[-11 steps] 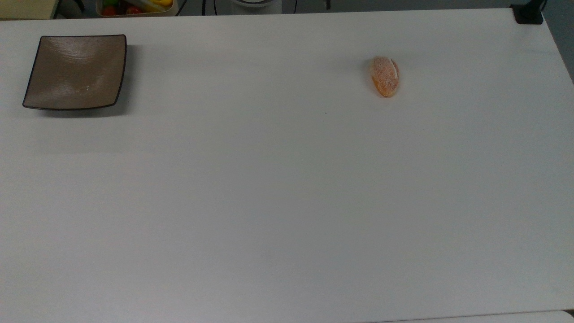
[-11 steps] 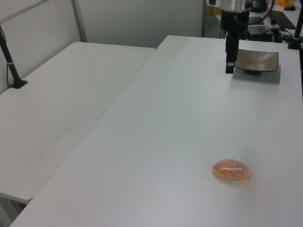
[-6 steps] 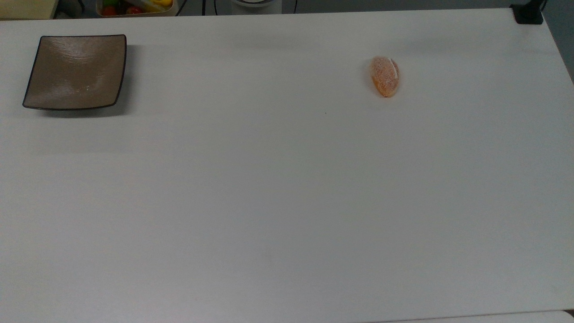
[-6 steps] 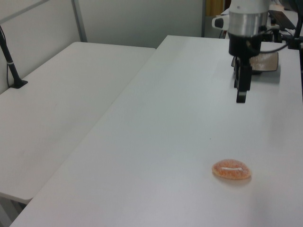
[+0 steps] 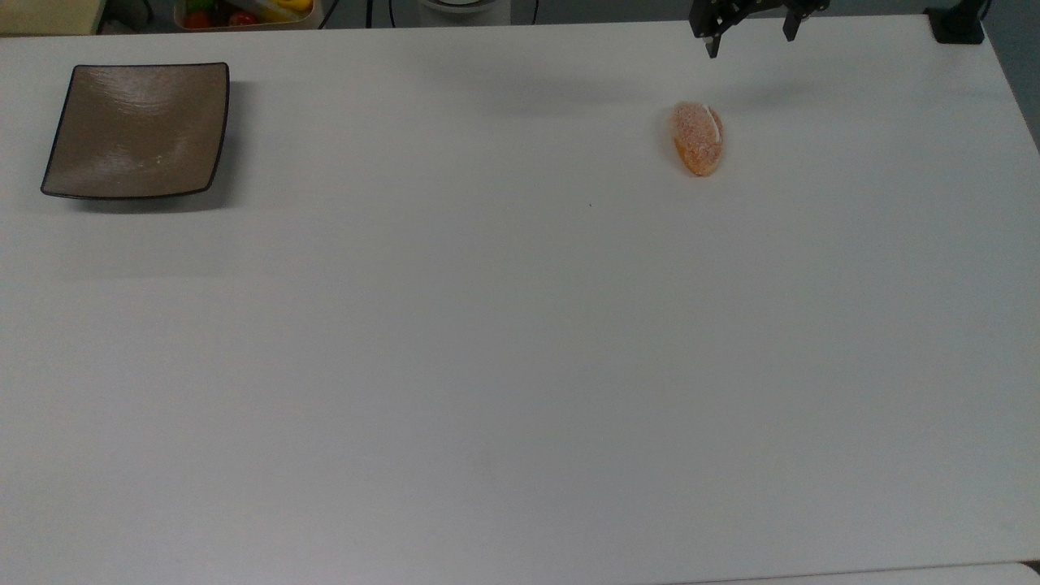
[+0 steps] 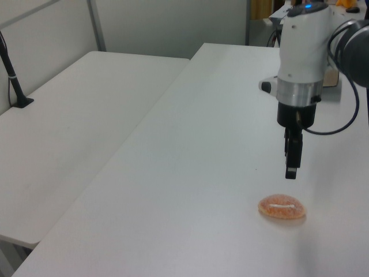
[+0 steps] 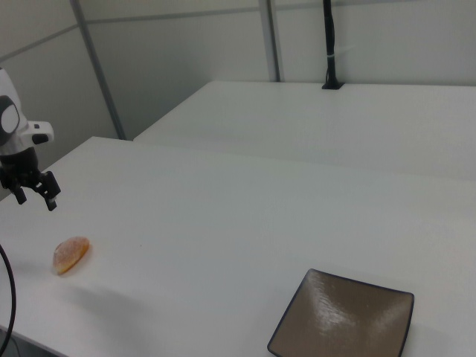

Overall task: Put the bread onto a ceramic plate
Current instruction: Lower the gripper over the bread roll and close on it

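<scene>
White bench [image 5: 520,366] carries two things, well apart: the ceramic plate [image 5: 136,130] at the top view's far left, bare, and the bread [image 5: 697,137] toward the top view's right, lying flat on the bench surface with its pale slit facing up. The arm [image 6: 305,52] has swung across the bench in the last second — a second ago it hung near the plate at the far end of the left view, half a second ago it was midway, and now its white wrist stands close over the bread's end of the bench. In the top view the hand [image 5: 751,28] has only just entered at the upper edge, where a second ago that edge was vacant. Hand is spread wide, two dark fingers apart with clear space between them, holding nothing; it hangs above the bench, near the bread but not touching it, and in the right view [image 7: 33,192] it sits higher than the roll [image 7: 71,254] and a little beyond it. Bread and plate have not shifted in that time. Reading: the reach toward the bread is nearly complete, the grasp not yet begun — the task is at its early stage. Next would be lining the fingers across the roll's narrow width and lowering; the roll looks soft, so a light close should serve.
</scene>
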Controlling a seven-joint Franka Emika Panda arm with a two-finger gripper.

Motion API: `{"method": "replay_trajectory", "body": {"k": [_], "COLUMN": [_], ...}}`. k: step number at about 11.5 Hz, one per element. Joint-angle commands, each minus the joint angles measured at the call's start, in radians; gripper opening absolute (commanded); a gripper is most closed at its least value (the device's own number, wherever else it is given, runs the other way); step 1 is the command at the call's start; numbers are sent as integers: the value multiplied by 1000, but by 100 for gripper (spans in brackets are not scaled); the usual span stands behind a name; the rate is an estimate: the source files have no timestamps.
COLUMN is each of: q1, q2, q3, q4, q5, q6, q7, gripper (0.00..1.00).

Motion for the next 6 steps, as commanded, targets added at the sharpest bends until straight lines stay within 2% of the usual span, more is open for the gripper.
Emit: {"method": "replay_trajectory", "body": {"k": [1, 6], "q1": [13, 27], "q2": [3, 84], "q3": [-6, -7], "q4": [-108, -165], "q5": [-49, -162], "q6": [143, 268], "q7": [37, 138], "gripper": [100, 100]}}
